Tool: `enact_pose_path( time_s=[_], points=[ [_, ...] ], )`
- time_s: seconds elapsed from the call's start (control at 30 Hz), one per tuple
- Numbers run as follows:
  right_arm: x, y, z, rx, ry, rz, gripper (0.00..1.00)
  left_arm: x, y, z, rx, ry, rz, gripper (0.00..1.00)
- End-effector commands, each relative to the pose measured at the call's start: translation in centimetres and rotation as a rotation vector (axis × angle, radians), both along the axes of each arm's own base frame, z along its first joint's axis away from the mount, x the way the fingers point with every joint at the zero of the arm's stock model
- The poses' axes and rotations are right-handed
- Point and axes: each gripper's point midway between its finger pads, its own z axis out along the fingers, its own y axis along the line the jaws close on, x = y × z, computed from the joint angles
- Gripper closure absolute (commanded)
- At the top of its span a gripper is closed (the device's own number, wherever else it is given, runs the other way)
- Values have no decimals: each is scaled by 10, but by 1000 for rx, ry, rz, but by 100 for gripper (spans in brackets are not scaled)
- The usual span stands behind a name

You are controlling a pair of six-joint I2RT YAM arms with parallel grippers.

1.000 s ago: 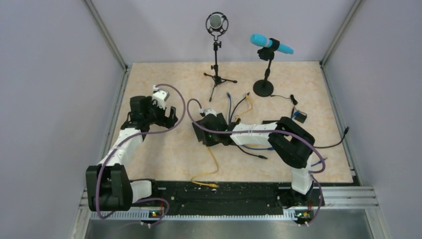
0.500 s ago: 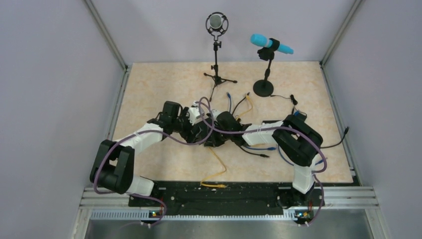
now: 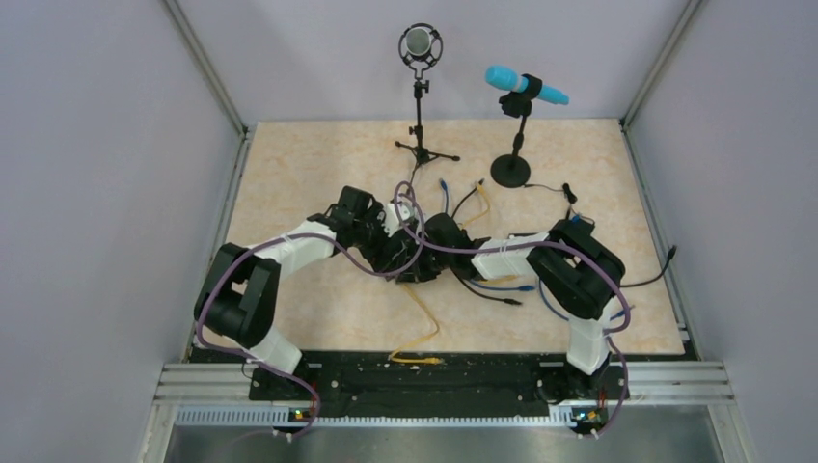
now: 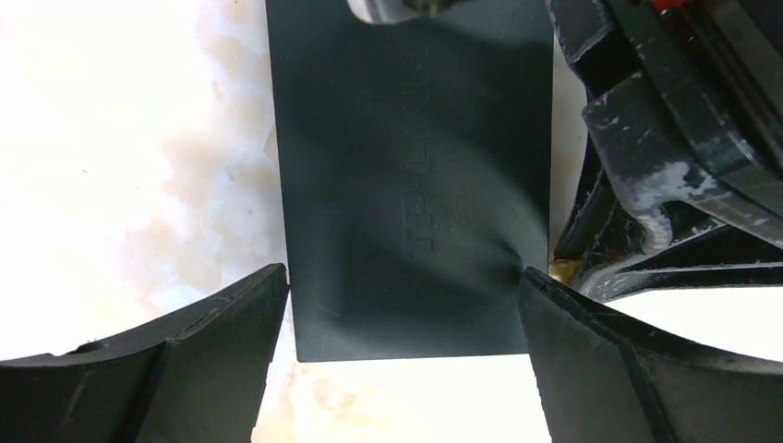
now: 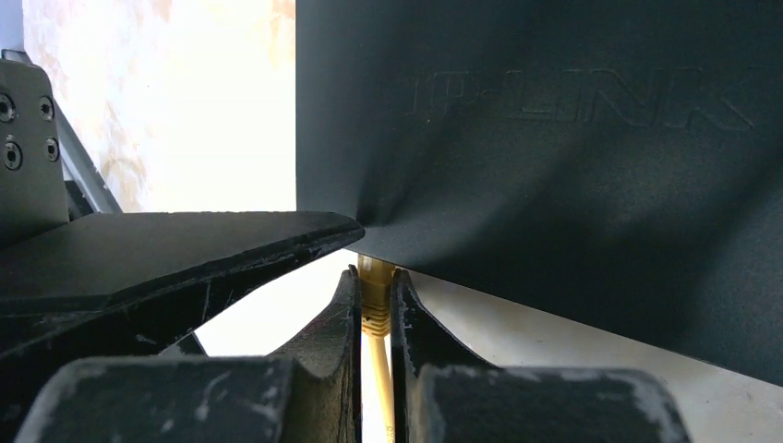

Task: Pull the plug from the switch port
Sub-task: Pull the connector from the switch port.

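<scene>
The switch is a flat black box (image 4: 406, 185), marked TP-LINK, lying on the table. A yellow plug (image 5: 376, 293) sits in the port (image 5: 375, 262) in its edge. My right gripper (image 5: 374, 281) is shut on this plug just outside the port. My left gripper (image 4: 403, 318) is open, one finger on each side of the box's near end; I cannot tell whether they press on it. From above, both grippers, left (image 3: 394, 246) and right (image 3: 413, 268), meet at the table's middle and hide the box. The yellow cable (image 3: 417, 311) trails toward the front.
A tripod microphone stand (image 3: 421, 145) and a blue microphone on a round black base (image 3: 510, 172) stand at the back. Blue and black cables (image 3: 502, 285) lie right of the grippers. A small black part (image 3: 582, 228) lies further right. The left finger (image 5: 185, 245) crosses close beside the right gripper.
My left arm has swung from the left side of the table to the middle, and its open gripper now straddles the box. My right gripper stays shut on the yellow plug.
</scene>
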Motion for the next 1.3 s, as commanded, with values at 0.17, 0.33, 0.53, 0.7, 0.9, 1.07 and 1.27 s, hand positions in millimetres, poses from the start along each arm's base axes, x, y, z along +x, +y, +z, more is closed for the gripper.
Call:
enact_pose_path(
  time_s=[0.17,0.33,0.53,0.7,0.9,1.07,1.27],
  points=[
    [-4,18,13,66,-23,45,100,-22,21,4,108,-53,-11,1],
    [-2,22,12,89,14,31,100,-26,14,3,77,-54,-30,1],
    [0,24,15,114,36,19,100,-24,14,-10,164,-49,-31,1],
    [-4,25,18,115,43,38,100,-17,30,-35,279,-6,28,2],
    [-18,5,3,19,58,11,100,-9,56,-43,411,-11,122,11],
    [-38,3,0,-4,79,26,100,-9,62,-47,442,-2,136,19],
    [-51,-7,-9,4,144,1,100,-10,59,-45,413,-12,137,18]
  ],
)
